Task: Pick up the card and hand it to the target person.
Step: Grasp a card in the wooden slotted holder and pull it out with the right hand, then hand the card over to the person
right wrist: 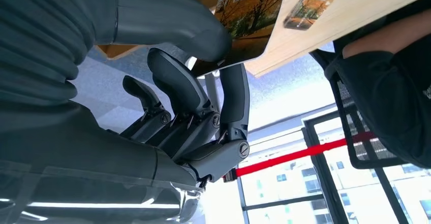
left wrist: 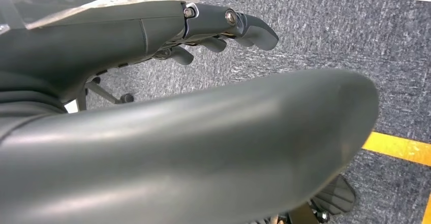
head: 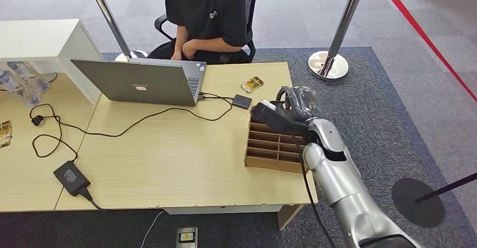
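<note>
We find the right hand [head: 293, 106] raised over the far end of the rack [head: 274, 147], a slotted wooden tray at the table's [head: 169, 163] right side. In the right wrist view the thumb and fingers [right wrist: 235, 94] pinch a card [right wrist: 247, 18] printed with autumn trees — held, lifted off the table. A second card [head: 252, 84] lies flat on the table just beyond the rack, toward the person [head: 205, 14], who sits in a chair on the far side behind an open laptop [head: 140, 82]. The left hand [left wrist: 203, 26] hangs over grey carpet, its fingers spread and holding nothing. A power brick [head: 71, 177] lies near the table's near left edge.
</note>
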`<state>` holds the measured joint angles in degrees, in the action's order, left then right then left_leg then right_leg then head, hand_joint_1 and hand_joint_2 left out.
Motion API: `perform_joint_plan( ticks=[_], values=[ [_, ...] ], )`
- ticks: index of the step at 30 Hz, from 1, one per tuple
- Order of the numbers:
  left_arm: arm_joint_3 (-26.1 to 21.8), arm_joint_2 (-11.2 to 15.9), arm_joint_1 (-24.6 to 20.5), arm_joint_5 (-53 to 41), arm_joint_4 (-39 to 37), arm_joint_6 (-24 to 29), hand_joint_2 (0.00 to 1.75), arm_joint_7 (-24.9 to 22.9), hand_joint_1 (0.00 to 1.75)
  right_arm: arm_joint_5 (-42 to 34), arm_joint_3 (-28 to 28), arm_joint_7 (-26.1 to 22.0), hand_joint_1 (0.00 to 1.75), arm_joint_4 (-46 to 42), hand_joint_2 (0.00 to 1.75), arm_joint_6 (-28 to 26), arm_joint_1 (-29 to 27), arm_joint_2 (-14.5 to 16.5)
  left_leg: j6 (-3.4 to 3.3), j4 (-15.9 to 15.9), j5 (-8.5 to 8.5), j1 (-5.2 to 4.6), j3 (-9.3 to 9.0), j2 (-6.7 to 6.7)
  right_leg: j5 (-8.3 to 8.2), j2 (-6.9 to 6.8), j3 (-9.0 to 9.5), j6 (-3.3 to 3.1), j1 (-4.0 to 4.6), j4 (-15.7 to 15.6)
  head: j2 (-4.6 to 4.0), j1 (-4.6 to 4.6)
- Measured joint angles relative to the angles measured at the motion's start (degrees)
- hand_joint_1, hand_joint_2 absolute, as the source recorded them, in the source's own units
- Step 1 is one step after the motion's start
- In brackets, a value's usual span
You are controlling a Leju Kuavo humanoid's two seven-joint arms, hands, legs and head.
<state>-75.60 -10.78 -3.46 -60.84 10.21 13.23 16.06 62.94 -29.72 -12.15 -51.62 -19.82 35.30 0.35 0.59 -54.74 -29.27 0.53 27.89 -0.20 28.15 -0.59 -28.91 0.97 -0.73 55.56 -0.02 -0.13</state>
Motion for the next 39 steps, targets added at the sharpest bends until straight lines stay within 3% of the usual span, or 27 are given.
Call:
perform_joint_plan(
  ticks=[13, 24, 30, 39],
  values=[
    [0.00, 0.30, 0.00, -0.80, -0.03, -0.01, 0.00, -0.50, 0.00, -6.56, 3.69, -2.46, 1.52, -11.39, 1.75, 2.37, -2.62, -1.71, 0.00, 0.00, 0.00, 0.00, -0.01, 0.00, 0.00, 0.00, 0.00, 0.00, 0.00, 0.00, 0.00, -0.01],
    [0.00, 0.37, -0.09, -1.29, -0.06, -0.01, 0.00, -0.36, 0.00, -6.82, 4.60, -1.77, 1.59, -14.14, 1.75, 2.90, -2.88, -1.42, 0.00, 0.00, 0.00, 0.00, 0.00, 0.00, 0.00, 0.00, 0.01, 0.00, 0.00, 0.01, -0.01, -0.01],
    [0.04, 0.39, -0.34, -2.48, -0.07, 0.03, 0.00, -0.39, 0.00, 0.00, 6.11, 4.52, 1.65, -9.26, 1.75, -4.06, -0.17, 1.79, 0.02, 0.00, 0.02, 0.00, -0.01, 0.02, -0.02, 0.00, 0.01, -0.02, 0.00, 0.03, 0.01, -0.02],
    [0.04, 0.37, -0.56, -3.13, -0.13, 0.97, 0.00, -0.74, 0.00, 4.33, 8.90, 7.13, 1.65, 3.86, 1.75, -13.49, 6.49, 7.73, 0.02, 0.00, 0.04, 0.01, 0.00, 0.02, -0.02, 0.00, 0.01, -0.02, 0.01, 0.05, -0.01, -0.01]
  ],
)
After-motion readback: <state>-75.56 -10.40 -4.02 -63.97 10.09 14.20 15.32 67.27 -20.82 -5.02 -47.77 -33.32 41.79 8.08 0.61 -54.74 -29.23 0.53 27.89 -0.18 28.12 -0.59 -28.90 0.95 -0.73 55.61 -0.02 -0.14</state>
